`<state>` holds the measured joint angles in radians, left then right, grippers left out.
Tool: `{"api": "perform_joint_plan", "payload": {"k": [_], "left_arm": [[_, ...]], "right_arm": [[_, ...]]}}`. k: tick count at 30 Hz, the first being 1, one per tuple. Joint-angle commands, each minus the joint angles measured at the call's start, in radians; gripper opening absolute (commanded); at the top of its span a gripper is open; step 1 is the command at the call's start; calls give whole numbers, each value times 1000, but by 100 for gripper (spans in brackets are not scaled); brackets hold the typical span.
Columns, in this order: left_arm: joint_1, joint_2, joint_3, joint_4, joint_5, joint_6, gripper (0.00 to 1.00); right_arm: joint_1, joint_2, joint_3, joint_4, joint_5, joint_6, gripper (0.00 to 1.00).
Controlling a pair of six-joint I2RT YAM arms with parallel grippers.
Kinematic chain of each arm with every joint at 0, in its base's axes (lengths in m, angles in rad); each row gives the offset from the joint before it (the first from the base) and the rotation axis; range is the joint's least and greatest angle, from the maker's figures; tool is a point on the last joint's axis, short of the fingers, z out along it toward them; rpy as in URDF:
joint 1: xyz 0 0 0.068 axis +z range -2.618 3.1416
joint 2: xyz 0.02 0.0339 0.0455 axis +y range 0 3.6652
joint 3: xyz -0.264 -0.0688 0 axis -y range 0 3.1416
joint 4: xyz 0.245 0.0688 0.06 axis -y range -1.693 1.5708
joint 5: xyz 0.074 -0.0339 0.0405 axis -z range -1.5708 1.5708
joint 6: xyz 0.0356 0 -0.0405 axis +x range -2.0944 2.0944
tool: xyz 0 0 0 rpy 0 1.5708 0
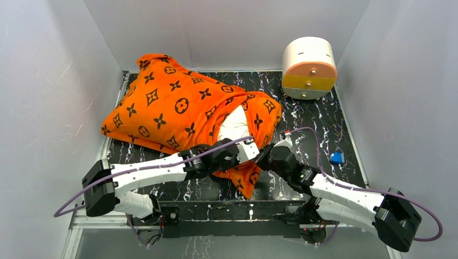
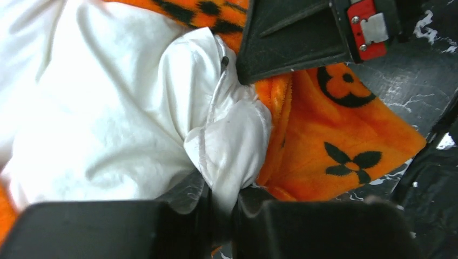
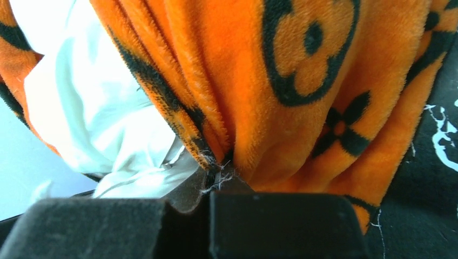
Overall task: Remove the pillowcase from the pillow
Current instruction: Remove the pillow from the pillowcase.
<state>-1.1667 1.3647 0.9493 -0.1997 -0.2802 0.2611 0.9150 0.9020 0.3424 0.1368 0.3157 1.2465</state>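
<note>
The orange pillowcase (image 1: 167,105) with dark brown motifs lies across the back left of the black marbled table and still covers most of the white pillow (image 1: 235,124), which bulges out of its open end. My left gripper (image 1: 249,147) is shut on a corner of the white pillow (image 2: 229,145). My right gripper (image 1: 265,156) is shut on the frayed hem of the orange pillowcase (image 3: 270,102); the pillow (image 3: 92,108) shows to its left. The two grippers sit close together at the opening.
A round white drawer box (image 1: 309,67) with orange and yellow drawer fronts stands at the back right. A small blue object (image 1: 337,158) lies on the table (image 1: 324,124) at the right. Grey walls enclose the sides and back.
</note>
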Motion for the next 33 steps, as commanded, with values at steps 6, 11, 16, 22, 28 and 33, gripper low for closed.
{"api": "perform_joint_plan", "payload": {"k": [6, 11, 16, 22, 28, 33], "left_arm": [[22, -31, 116, -75, 175, -73, 0], [43, -37, 169, -73, 111, -136, 0], [94, -145, 329, -128, 109, -173, 0], [101, -256, 423, -258, 24, -234, 0], [104, -490, 338, -327, -100, -346, 0], [103, -588, 264, -326, -46, -382, 0]], "right_arm": [[-13, 46, -51, -91, -20, 14, 0], [-14, 65, -28, -213, 33, 55, 0], [-25, 99, -44, -257, 106, 132, 0], [-96, 173, 40, -303, 175, 77, 0], [-178, 245, 168, -404, 167, -104, 5], [-180, 270, 228, -434, 137, -180, 2]]}}
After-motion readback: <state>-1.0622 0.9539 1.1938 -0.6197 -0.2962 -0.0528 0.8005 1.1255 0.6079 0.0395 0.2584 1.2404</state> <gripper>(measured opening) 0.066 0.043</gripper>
